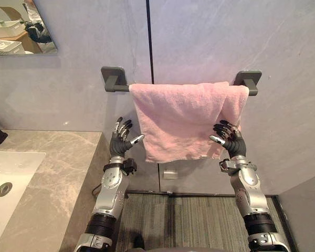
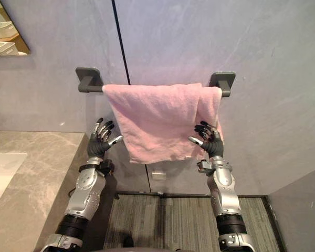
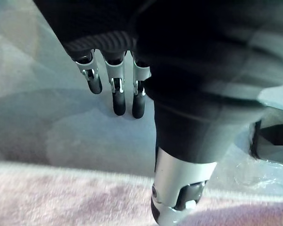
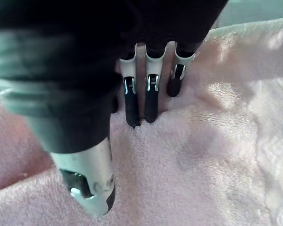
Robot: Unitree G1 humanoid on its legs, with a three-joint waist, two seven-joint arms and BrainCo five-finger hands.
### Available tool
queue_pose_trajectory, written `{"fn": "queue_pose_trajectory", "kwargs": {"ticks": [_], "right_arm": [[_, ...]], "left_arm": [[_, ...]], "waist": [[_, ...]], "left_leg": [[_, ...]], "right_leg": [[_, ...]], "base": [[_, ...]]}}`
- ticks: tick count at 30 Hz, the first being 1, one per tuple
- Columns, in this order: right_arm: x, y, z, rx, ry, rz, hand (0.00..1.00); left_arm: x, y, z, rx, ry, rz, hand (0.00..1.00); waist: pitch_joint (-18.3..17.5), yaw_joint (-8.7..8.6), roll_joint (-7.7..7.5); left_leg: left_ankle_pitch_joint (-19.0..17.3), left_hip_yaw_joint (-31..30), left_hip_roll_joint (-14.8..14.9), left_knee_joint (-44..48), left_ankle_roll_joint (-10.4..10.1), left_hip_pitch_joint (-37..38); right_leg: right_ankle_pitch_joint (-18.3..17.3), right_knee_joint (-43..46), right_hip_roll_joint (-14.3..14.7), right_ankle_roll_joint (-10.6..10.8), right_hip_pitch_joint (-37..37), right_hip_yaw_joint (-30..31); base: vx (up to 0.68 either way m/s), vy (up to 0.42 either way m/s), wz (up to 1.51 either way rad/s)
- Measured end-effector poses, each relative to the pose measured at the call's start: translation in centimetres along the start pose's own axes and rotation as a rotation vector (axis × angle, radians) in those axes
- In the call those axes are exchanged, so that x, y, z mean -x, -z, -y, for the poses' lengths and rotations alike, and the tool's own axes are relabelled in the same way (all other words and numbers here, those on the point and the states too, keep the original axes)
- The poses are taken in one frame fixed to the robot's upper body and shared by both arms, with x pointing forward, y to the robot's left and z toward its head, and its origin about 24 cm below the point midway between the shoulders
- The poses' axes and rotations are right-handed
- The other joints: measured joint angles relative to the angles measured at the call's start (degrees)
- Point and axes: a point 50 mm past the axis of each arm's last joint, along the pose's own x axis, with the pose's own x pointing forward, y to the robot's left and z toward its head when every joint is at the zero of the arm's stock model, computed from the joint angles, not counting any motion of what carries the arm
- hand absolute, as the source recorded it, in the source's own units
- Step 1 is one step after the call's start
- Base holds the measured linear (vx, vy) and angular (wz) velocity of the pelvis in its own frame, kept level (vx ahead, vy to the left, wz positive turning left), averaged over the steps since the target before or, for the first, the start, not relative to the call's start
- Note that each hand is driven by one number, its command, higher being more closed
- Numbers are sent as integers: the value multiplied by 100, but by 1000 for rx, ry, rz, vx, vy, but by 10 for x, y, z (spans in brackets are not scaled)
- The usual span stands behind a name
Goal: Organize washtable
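Grey wall is carrying the towel bar, pink towel draping over it, likely soft and limp; you are holding left hand spread beside it, right hand flat against it; pinch hanging edges.

Both arms reach upward, left hand and right hand raised level, fingers loosely spread, thumbs pointing inward.

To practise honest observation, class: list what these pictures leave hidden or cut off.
Rail: middle hidden under the pink towel, both eye views.
Sink: cut off by the left edge, eye views.
Mirror: cut off at the top corner, eye views.
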Motion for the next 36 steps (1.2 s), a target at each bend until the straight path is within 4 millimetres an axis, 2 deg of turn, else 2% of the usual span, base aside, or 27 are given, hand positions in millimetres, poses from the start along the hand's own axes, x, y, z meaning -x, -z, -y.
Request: {"fn": "queue_pose_trajectory", "kwargs": {"ticks": [7, 18, 24, 29, 36], "right_arm": [[0, -4, 11, -46, 49, 17, 0], [4, 2, 10, -105, 55, 7, 0], [24, 21, 17, -167, 99, -55, 0], [44, 38, 17, -235, 124, -106, 0], [71, 41, 19, -249, 170, -110, 0]], "left_arm": [[-2, -3, -8, 4, -34, 13, 0], [-1, -4, -17, 11, -72, 16, 0], [8, 5, -20, 39, -94, -18, 0], [23, 20, -24, 53, -126, -78, 0], [42, 26, -35, 94, -193, -91, 0]], "waist": [[25, -11, -53], [30, -65, -61], [36, -69, -70], [36, -130, -70], [40, -134, -62]], "left_leg": [[0, 6, -2, 1, 0, -7], [0, 9, 1, 1, 0, -6], [0, 10, 1, 2, 0, -1], [0, 11, 5, 2, 0, 18], [-7, 20, 0, -7, -4, 116]], "right_leg": [[4, -8, -2, -4, -4, 3], [5, -24, 0, -6, 3, 3], [5, -34, 0, -6, 15, 0], [5, -32, -1, -6, 33, 2], [5, -31, -9, -3, 119, -2]], "base": [[0, 0, 0], [0, 0, 0], [0, 0, 0], [0, 0, 0], [0, 0, 0]]}}
